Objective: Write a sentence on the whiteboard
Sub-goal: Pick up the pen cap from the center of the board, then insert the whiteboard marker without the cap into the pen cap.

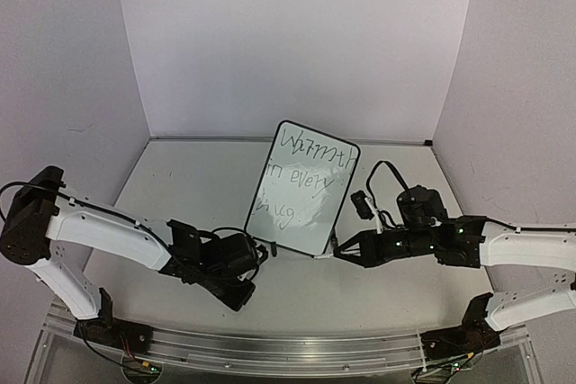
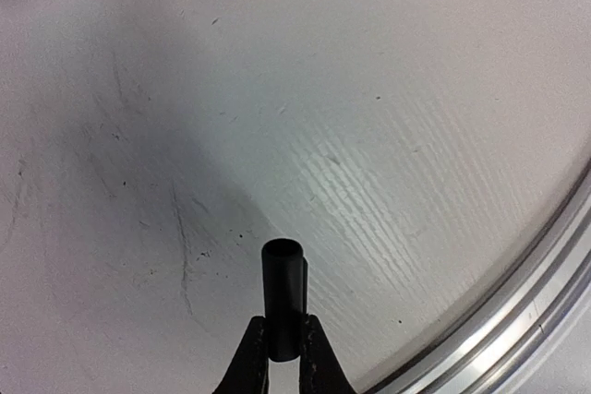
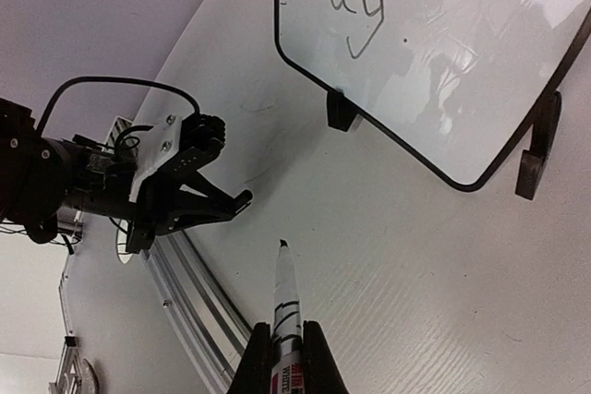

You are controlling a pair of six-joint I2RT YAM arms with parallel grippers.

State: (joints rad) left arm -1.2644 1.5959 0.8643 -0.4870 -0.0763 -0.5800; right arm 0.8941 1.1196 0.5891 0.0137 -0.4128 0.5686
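Observation:
The whiteboard stands tilted on its two black feet at the table's middle. The sentence fills it in three lines, roughly "Warmth in every hug". The right wrist view shows the board's lower part, the word "hug" and a foot. My right gripper is shut on a white marker, tip bare, over the table near the board's lower edge; it also shows in the top view. My left gripper is shut on the black marker cap, low over the table in front of the board.
A metal rail runs along the table's near edge and shows in the left wrist view and the right wrist view. White walls close in the back and both sides. The left gripper lies ahead of the marker tip.

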